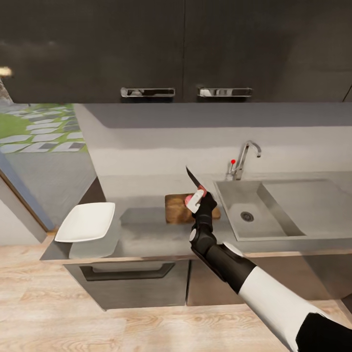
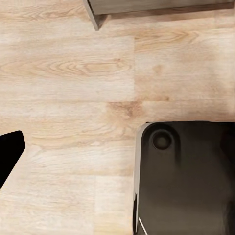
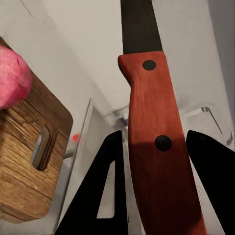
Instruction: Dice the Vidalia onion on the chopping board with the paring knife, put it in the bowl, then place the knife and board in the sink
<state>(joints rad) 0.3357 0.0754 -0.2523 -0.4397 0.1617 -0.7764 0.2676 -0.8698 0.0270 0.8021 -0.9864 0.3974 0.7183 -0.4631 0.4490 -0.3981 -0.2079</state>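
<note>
My right gripper (image 1: 198,199) is shut on the paring knife (image 1: 193,182) and holds it over the chopping board (image 1: 177,209), the dark blade pointing up and away. In the right wrist view the red handle (image 3: 157,147) sits between the two black fingers (image 3: 105,196). The pink Vidalia onion (image 3: 12,78) lies on the board (image 3: 29,161) near its slot handle; in the head view the onion (image 1: 187,199) peeks out beside my gripper. The white bowl (image 1: 87,221) rests on the countertop (image 1: 146,234) to the left. The sink (image 1: 274,215) lies to the right of the board.
The chrome faucet (image 1: 243,159) with its red dot stands behind the basin. Dark wall cabinets (image 1: 181,49) hang above the counter. The left wrist view looks down at the wooden floor (image 2: 73,98) and my dark base (image 2: 186,176), with one black fingertip (image 2: 10,152) at the edge.
</note>
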